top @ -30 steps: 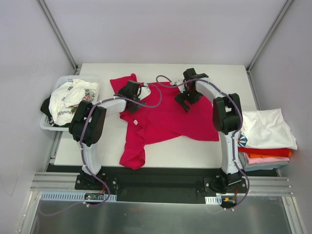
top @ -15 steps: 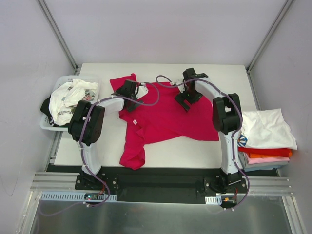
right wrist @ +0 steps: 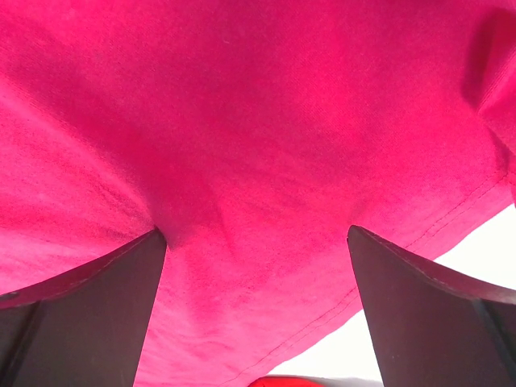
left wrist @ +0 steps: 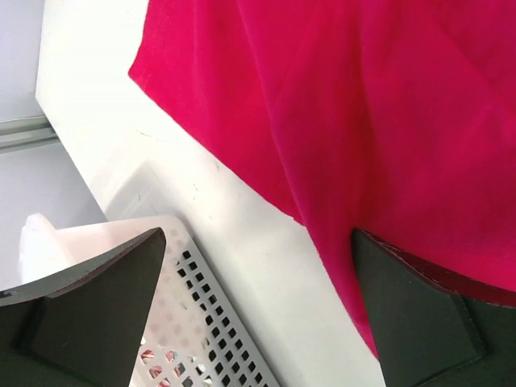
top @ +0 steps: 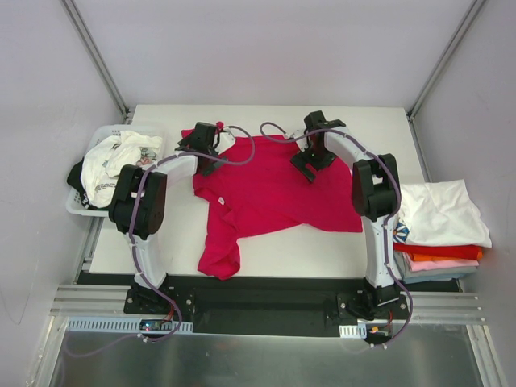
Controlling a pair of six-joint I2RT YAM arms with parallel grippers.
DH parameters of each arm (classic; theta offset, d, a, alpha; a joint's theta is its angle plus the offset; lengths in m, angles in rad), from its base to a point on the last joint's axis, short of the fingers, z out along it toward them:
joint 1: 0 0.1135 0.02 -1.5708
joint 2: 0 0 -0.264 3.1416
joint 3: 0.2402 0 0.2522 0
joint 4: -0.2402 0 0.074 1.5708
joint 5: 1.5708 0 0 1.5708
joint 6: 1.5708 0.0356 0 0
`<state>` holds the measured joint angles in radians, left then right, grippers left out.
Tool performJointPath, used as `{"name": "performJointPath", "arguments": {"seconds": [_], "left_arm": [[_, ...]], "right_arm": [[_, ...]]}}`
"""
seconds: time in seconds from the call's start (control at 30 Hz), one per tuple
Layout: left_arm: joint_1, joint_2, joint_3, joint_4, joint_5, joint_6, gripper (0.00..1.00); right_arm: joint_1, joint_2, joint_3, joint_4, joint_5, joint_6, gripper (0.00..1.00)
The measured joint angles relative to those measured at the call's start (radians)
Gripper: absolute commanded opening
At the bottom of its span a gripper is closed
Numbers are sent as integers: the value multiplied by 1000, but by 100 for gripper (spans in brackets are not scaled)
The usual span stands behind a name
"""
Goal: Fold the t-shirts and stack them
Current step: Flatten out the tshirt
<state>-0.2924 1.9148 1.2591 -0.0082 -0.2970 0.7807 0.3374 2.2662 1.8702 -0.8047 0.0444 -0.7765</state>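
1. Centre of the table point(top: 363, 121): the crimson t-shirt point(top: 274, 193) lies opened out and rumpled, with one narrow end trailing down to the near edge.
2. The left gripper point(top: 201, 145) sits over the shirt's far-left corner, just beside the white basket point(top: 95, 131).
3. In the left wrist view, its fingers point(left wrist: 89, 322) are spread wide. Nothing is caught between them. The gap shows the shirt's hem running diagonally over bare white tabletop, and the basket's perforated wall is at the bottom.
4. Across the table, the right gripper point(top: 310, 159) is down on the far-right part of the same shirt.
5. In the right wrist view crimson cloth fills almost everything, with a sliver of table showing at the lower right. The fingers point(right wrist: 89, 314) are wide apart here too, and no fold is pinched between them. The cloth dimples slightly at one tip, so that tip looks to be touching the fabric.
6. The basket on the left holds crumpled white printed shirts point(top: 113, 165), with a dark one point(top: 75, 173) underneath at its left side.
7. On the right of the table is a folded stack: a white shirt point(top: 439, 211) on top, then a red one point(top: 439, 251), then a pink one point(top: 439, 264) below. An orange edge shows between them at the right.
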Motion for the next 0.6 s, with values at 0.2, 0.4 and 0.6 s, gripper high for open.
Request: {"name": "performJointPath", "arguments": {"seconds": [0.2, 0.4, 0.6], "left_arm": [[6, 0, 6, -1, 0, 8, 99], [5, 0, -22, 0, 19, -13, 94], [-4, -25, -74, -44, 106, -79, 69]], "right_arm": [[-2, 0, 0, 0, 0, 6, 100], [-5, 0, 0, 0, -4, 6, 100], [-6, 0, 0, 0, -5, 6, 100]]}}
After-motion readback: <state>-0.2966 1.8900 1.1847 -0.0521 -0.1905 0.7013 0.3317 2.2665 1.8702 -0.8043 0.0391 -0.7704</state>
